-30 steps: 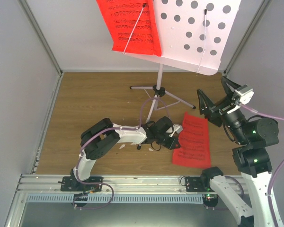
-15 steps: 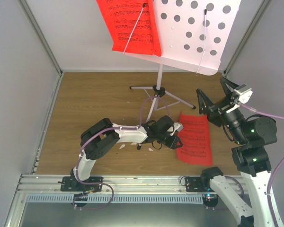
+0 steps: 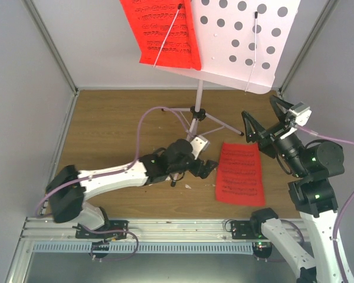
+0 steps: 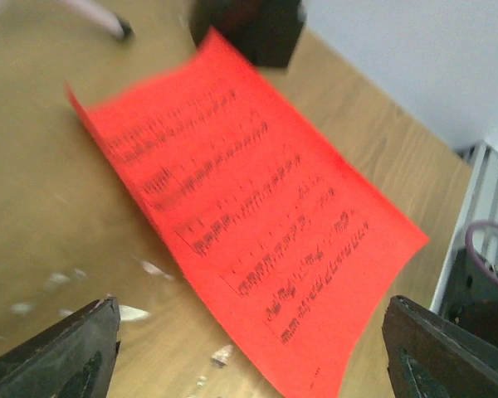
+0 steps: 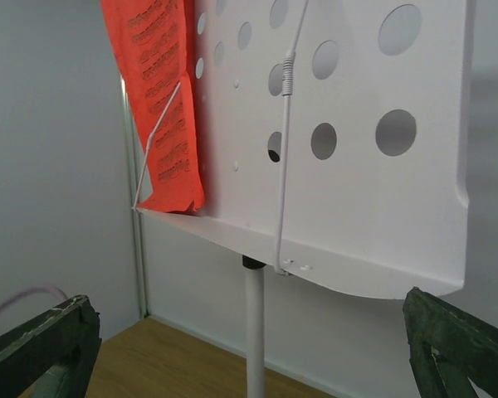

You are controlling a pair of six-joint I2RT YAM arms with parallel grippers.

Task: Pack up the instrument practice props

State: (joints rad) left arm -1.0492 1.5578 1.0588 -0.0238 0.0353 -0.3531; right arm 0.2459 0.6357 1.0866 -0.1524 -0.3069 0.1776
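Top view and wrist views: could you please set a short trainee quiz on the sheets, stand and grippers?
1. True or false: the left gripper is clamped on the red sheet lying on the table.
2. How many red sheets are visible?
3. The right gripper faces: A the music stand tray; B the tabletop sheet; C a cardboard box.
Key: 1 false, jaws open; 2 two, counting the sheet on the stand; 3 A.

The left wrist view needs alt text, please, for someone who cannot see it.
A bright red sheet of printed music lies on the brown wooden table, below and between the open left end effector's dark fingertips. Small white crumbs dot the wood beside it.
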